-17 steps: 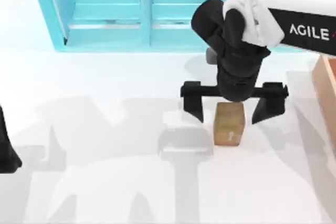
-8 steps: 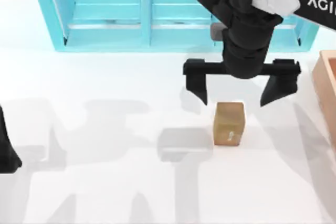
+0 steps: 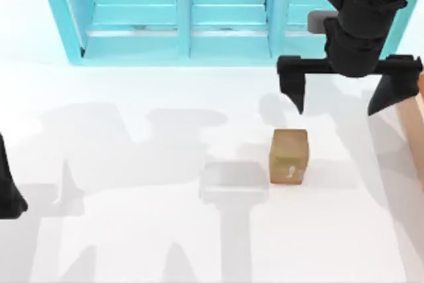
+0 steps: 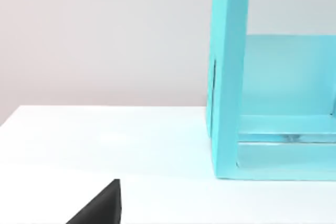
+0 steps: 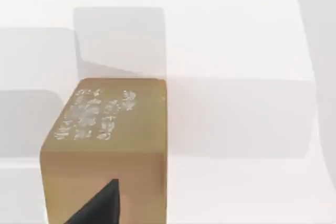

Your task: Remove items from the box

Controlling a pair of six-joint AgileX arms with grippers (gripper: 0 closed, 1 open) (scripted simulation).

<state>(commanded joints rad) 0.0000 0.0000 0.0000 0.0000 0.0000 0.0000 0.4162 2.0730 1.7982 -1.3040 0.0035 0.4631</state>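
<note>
The small tan-brown cuboid block (image 3: 289, 156) with its tiny white mark stands alone on the white surface (image 3: 132, 230), right of centre. The right gripper (image 3: 342, 91) hangs above and beyond it toward the large turquoise shelf unit (image 3: 185, 11), fingers spread wide and holding nothing. A strip of the light orange-tan wooden box (image 3: 415, 124) shows at the right edge. The left arm (image 3: 8, 190) is parked at the left edge; whether its gripper is open cannot be told.

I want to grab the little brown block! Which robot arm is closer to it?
Right. The right gripper hovers open just above and right of the block. The left gripper sits far away at the table's left edge.
</note>
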